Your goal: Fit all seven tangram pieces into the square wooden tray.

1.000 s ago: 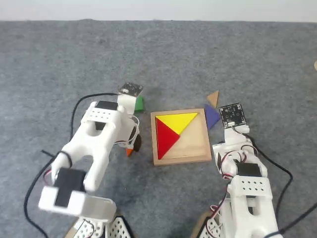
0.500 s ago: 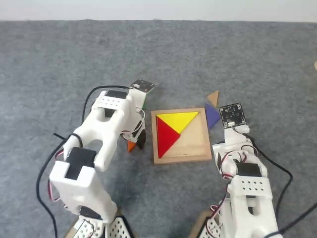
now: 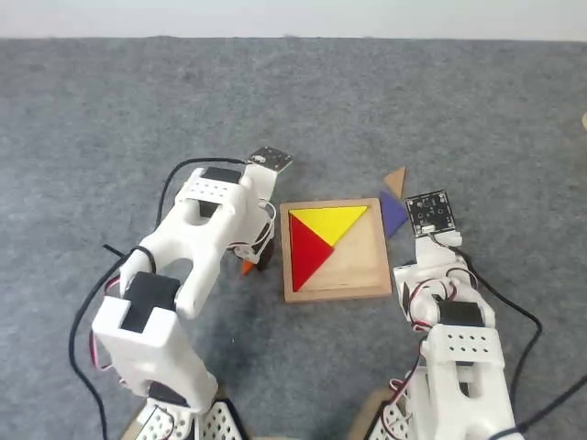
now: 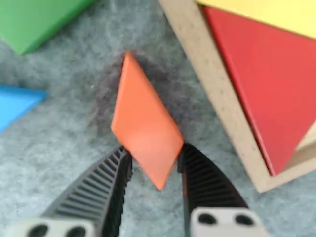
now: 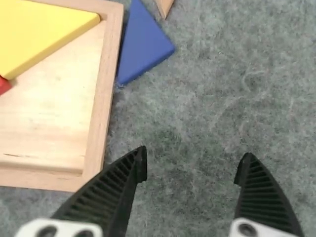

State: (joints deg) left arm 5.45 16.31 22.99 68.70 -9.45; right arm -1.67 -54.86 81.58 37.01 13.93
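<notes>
The square wooden tray [image 3: 335, 295] holds a yellow triangle [image 3: 328, 223] and a red triangle [image 3: 305, 252]. Just left of the tray lies an orange parallelogram [image 4: 145, 126]. My left gripper [image 4: 154, 158] is partly open around its near corner, with one finger against each side. A green piece [image 4: 29, 19] and a light blue piece [image 4: 12, 103] lie on the carpet beyond the orange one. My right gripper [image 5: 192, 163] is open over bare carpet beside the tray's right rim [image 5: 106, 98]. A dark blue piece [image 5: 143, 44] and a tan triangle [image 5: 164, 6] lie ahead of it.
Grey carpet covers the whole table. The dark blue piece [image 3: 393, 214] touches the tray's upper right corner, with the tan triangle [image 3: 395, 181] just behind it. The left arm's body [image 3: 197, 238] hangs over the ground left of the tray.
The left arm swung right toward the tray and settled over the orange piece, which shifted slightly toward the tray. The right arm has kept still.
</notes>
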